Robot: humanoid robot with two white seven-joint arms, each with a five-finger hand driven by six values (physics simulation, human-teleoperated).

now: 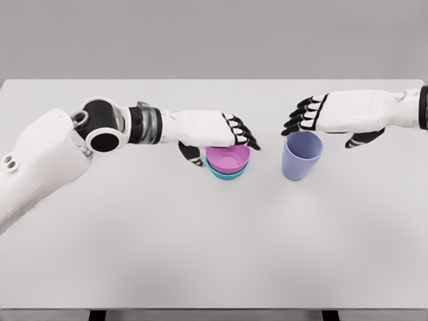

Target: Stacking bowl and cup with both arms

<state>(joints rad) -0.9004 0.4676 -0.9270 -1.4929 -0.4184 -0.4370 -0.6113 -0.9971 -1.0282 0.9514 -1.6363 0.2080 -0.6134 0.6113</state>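
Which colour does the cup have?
The cup is pale lavender blue, plain; the head view shows it best.

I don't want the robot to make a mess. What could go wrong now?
1. The left hand hangs over the pink bowl, which sits in the teal bowl; a nudge might push both away.
2. The right hand hovers open near the purple cup's rim, and a bump might tip it.

A smooth, matt white surface is shown on the table (200,254). The pink bowl (228,158), the teal bowl (227,174) beneath it and the lavender cup (301,156) are rendered as smooth, plastic-looking, faintly satin shells.
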